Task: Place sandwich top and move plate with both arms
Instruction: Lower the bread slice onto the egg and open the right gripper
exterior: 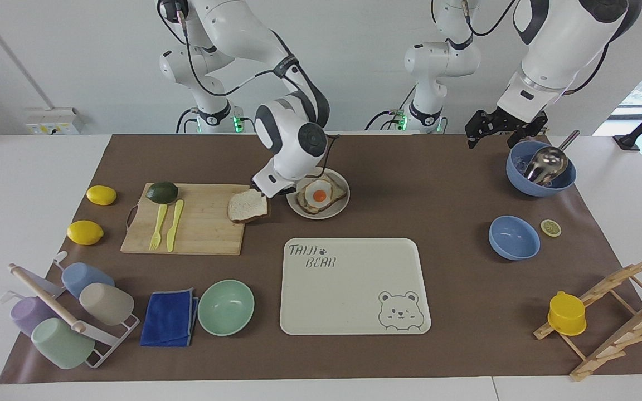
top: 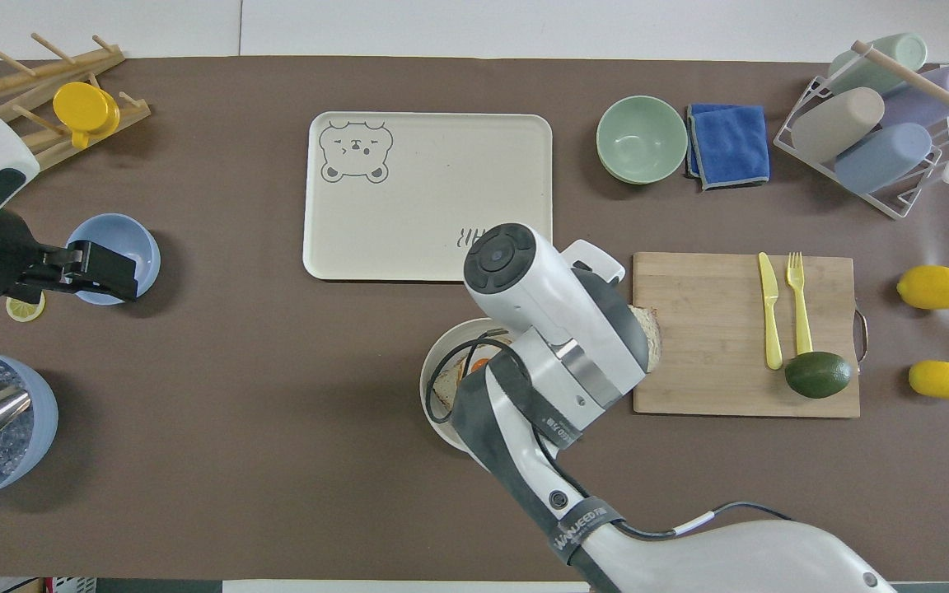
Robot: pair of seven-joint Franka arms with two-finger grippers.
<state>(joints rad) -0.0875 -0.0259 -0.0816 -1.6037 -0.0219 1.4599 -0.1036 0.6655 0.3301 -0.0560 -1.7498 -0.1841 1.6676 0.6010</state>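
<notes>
While the right gripper [exterior: 263, 190] pinches the sandwich top [exterior: 247, 205] by one edge, the slice hangs tilted, its free end low over the corner of the board [exterior: 187, 218] nearest the plate [exterior: 339, 208]. The fingers are closed on the crust at the plate-side edge only; most of the slice is unsupported. In the overhead view the wrist covers the grasp, and only a sliver of bread shows.

Risks noted:
- An edge grip on soft bread may tear or slip, dropping the slice onto the board or the surface short of the plate.
- The hanging end may drag on the plate rim during the transfer and shift the plate or fold the slice.
- A tilted release may land it askew on the egg toast [exterior: 321, 195], or smear the yolk.
- The gripper cable loops close over the egg and may brush it.

The plate sits just beside the board, toward the left arm's end. The left gripper [exterior: 500, 128] waits over the table near the small blue bowl, fingers apart, holding nothing. The tray [exterior: 354, 287] lies farther from the robots than the plate.
</notes>
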